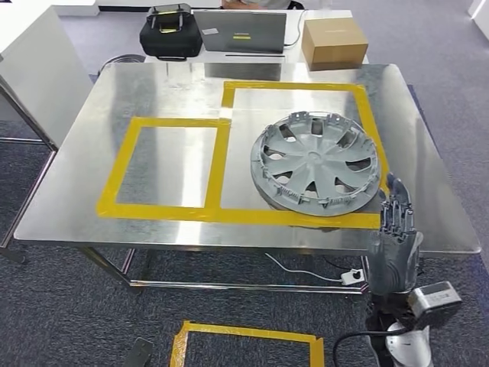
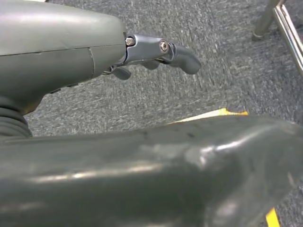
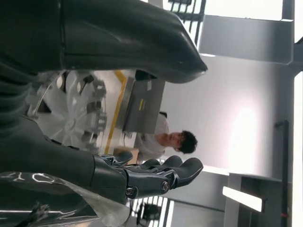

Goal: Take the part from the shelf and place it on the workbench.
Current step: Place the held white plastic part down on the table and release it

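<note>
Steel tabletop [image 1: 173, 92] carries the hubcap [image 1: 315, 159] inside its taped target, so the right robot hand [image 1: 396, 229] beside it hangs released, holding nothing.

Right hand [image 1: 396, 229] dark grey, silver screws; left hand [image 2: 157, 54] grey, ribbed cover

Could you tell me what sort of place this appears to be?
Probably a robotics test lab in an office-like room: a metal workbench marked with yellow tape outlines holds a grey wheel cover, the floor is grey carpet, and a laptop sits on the table behind.
</note>
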Controlling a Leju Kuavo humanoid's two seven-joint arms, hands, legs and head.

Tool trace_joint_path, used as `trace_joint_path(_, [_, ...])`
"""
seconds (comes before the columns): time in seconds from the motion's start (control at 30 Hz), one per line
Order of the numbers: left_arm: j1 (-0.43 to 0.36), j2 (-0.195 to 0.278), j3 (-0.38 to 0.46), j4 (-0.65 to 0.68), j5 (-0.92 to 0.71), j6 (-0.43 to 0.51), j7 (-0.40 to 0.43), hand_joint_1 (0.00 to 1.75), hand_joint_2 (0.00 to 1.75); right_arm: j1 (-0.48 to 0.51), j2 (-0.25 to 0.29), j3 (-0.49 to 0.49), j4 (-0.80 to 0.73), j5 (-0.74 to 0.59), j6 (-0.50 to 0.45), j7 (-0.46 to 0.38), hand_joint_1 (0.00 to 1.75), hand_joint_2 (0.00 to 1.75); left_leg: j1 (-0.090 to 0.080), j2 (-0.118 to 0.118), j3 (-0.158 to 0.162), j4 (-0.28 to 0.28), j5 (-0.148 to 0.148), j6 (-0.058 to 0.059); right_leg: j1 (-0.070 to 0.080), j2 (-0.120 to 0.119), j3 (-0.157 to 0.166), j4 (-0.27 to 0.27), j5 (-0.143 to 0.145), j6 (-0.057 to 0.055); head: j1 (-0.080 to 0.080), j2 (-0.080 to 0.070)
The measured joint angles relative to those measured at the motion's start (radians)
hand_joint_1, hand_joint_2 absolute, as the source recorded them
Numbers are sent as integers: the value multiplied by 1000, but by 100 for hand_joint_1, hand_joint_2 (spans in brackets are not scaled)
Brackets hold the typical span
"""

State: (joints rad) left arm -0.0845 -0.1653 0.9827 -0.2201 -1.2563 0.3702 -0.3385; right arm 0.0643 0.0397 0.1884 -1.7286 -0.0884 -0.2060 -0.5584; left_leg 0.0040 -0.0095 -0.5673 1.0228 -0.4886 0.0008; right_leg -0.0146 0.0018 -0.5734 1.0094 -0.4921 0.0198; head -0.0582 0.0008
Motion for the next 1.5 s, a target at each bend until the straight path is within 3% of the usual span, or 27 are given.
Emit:
trace_joint_path(0.07, [2,0,4,0,4,18,16,0,0,42,28,-44,-32,-193,116,1,0,0,-1,-3,1,-5,0,9,0,-2,1,-3,0,13,0,0])
trace_joint_path(0.13, [6,0,11,0,13,27,25,0,0,86,63,-101,-66,-353,223,6,0,0,2,-3,4,-14,6,22,-2,-3,-9,16,-18,23,2,0])
trace_joint_path(0.17, [6,0,15,0,18,28,27,0,0,106,80,-132,-81,-383,249,5,0,0,4,-3,5,-18,8,28,-3,-2,-27,53,-42,26,3,0])
trace_joint_path(0.23, [7,1,25,0,29,29,30,0,0,150,119,-193,-106,-375,261,-2,0,0,3,-2,5,-19,9,33,-4,-2,-89,185,-108,31,5,0])
trace_joint_path(0.3, [10,-1,34,0,35,34,36,0,0,192,158,-243,-127,-349,256,-10,0,0,2,-1,4,-17,9,34,-4,-2,-134,281,-137,33,5,0])
trace_joint_path(0.33, [10,-1,38,0,38,38,40,0,0,209,175,-262,-137,-336,254,-14,0,0,1,0,5,-16,9,34,-4,-2,-131,274,-123,33,5,0])
trace_joint_path(0.37, [11,-2,42,0,41,43,45,0,0,223,191,-279,-148,-320,251,-16,0,0,1,0,5,-14,9,33,-4,-3,-106,226,-93,32,5,0])
trace_joint_path(0.43, [10,-3,49,0,47,52,52,0,0,242,217,-302,-168,-292,249,-19,0,0,-1,0,3,-6,5,28,-4,-3,-32,87,-33,28,5,0])
trace_joint_path(0.5, [10,-4,55,0,51,59,53,0,0,255,238,-317,-183,-278,248,-19,0,0,-4,0,-1,2,4,18,-2,-2,9,13,-13,20,4,0])
trace_joint_path(0.6, [10,-5,63,0,52,61,54,0,0,268,260,-332,-197,-271,248,-20,0,0,-2,0,-5,5,6,2,0,-1,6,8,-5,3,3,0])
trace_joint_path(0.63, [10,-5,65,0,52,61,54,0,0,270,266,-335,-200,-270,249,-20,0,0,-1,0,-9,17,-8,-3,-1,-2,4,7,0,-5,2,0])
trace_joint_path(0.7, [10,-5,68,0,53,62,56,0,0,270,275,-340,-204,-270,249,-19,0,0,2,1,-37,96,-76,-14,-4,-6,-7,5,11,-17,-1,0])
trace_joint_path(0.77, [10,-5,70,0,54,63,57,0,0,271,281,-344,-205,-268,250,-18,0,0,4,2,-77,223,-155,-21,-3,-7,-25,5,24,-21,-2,0])
trace_joint_path(0.8, [10,-6,71,0,57,65,55,0,0,272,282,-346,-205,-266,251,-17,0,0,4,2,-84,263,-173,-22,-2,-7,-36,5,32,-20,-2,0])
trace_joint_path(0.83, [9,-5,73,0,59,67,50,0,0,272,284,-348,-205,-263,253,-15,0,0,4,2,-73,267,-173,-21,-2,-7,-46,5,40,-19,-2,0])
trace_joint_path(0.87, [9,-4,75,0,62,71,41,0,0,272,286,-350,-205,-261,256,-14,0,0,4,2,-40,227,-155,-19,-2,-7,-56,6,48,-17,-2,0])
trace_joint_path(0.97, [2,2,79,0,70,84,9,0,0,271,292,-355,-205,-263,266,-14,0,0,1,1,98,5,-90,-6,0,-6,-75,6,73,-5,-1,0])
trace_joint_path(1.0, [0,4,80,0,73,88,0,0,0,271,294,-357,-205,-265,270,-15,0,0,-2,0,118,-32,-81,-1,0,-7,-76,5,80,1,2,0])
trace_joint_path(1.1, [-1,12,90,0,88,94,-16,0,0,270,296,-360,-205,-268,277,-16,0,0,-8,1,110,-40,-59,17,-5,-7,-77,-3,101,20,6,0])
trace_joint_path(1.13, [0,13,95,0,93,94,-21,0,0,271,296,-362,-204,-268,278,-16,0,0,-7,4,103,-43,-48,25,-6,-6,-82,2,91,25,6,0])
trace_joint_path(1.17, [0,16,99,0,97,94,-27,0,0,271,297,-365,-204,-268,278,-16,0,0,-5,6,92,-47,-34,32,-6,-4,-93,23,60,29,8,0])
trace_joint_path(1.27, [-2,20,107,0,102,94,-47,0,0,271,298,-368,-203,-268,279,-18,0,0,-6,11,48,-49,3,44,-6,-3,-138,194,-92,34,13,0])
trace_joint_path(1.3, [-1,20,109,0,103,94,-51,0,0,272,298,-369,-202,-268,279,-19,0,0,-7,12,31,-47,15,44,-6,-3,-142,249,-117,35,13,0])
trace_joint_path(1.33, [-1,20,111,0,103,94,-55,0,0,272,298,-369,-202,-267,278,-21,0,0,-8,13,14,-45,26,43,-6,-3,-132,279,-120,36,13,0])
trace_joint_path(1.37, [0,19,112,0,102,94,-57,0,0,272,298,-369,-202,-266,278,-23,0,0,-8,13,-2,-41,35,41,-5,-3,-104,270,-102,35,13,0])
trace_joint_path(1.43, [-1,18,113,0,98,95,-58,0,0,271,298,-370,-202,-260,278,-26,0,0,-8,13,-26,-32,50,35,-6,-3,3,153,-61,32,13,0])
trace_joint_path(1.5, [-1,17,113,0,93,98,-49,0,0,270,298,-369,-202,-253,277,-28,0,0,-11,12,-41,-20,62,26,-4,-3,108,12,-63,25,13,0])
